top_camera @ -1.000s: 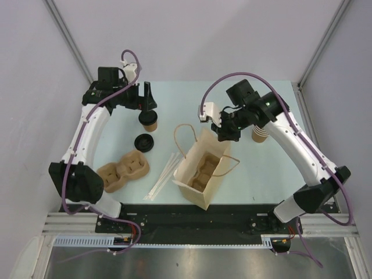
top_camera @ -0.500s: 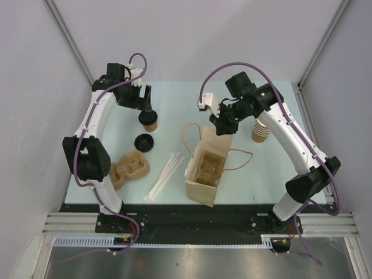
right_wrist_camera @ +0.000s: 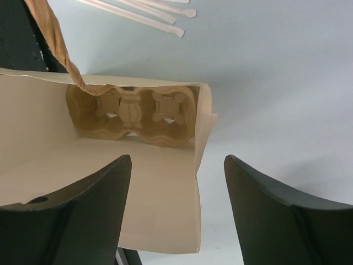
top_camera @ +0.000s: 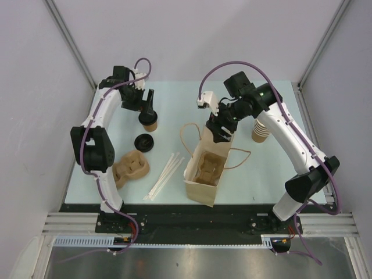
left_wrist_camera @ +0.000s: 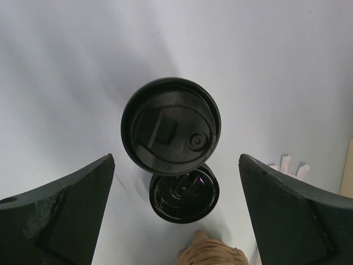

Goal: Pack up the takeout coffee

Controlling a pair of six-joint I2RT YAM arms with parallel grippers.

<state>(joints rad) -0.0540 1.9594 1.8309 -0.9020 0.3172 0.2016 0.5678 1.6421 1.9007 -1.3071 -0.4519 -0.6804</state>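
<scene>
The takeout coffee (top_camera: 150,121), a brown paper cup with a black lid (left_wrist_camera: 171,131), stands upright at the table's back left. My left gripper (top_camera: 147,105) hangs open directly above it (left_wrist_camera: 175,161), its fingers wide to either side and touching nothing. The brown paper bag (top_camera: 197,189) stands open in the middle, with a pulp cup carrier (top_camera: 208,165) on its floor. My right gripper (top_camera: 220,131) is open over the bag's far rim. In the right wrist view the bag's wall (right_wrist_camera: 160,215) runs up between the parted jaws (right_wrist_camera: 176,160) without being pinched.
A loose black lid (top_camera: 143,142) lies just in front of the coffee, beside a second pulp carrier (top_camera: 130,168). Paper-wrapped straws (top_camera: 165,173) lie left of the bag. A stack of lidless cups (top_camera: 260,131) stands at the right. The bag's handles (top_camera: 187,132) flop outward.
My right gripper was shut on the bag's far edge, swung the bag straighter, and has now opened off it. The left arm came down, its gripper still open above the coffee.
</scene>
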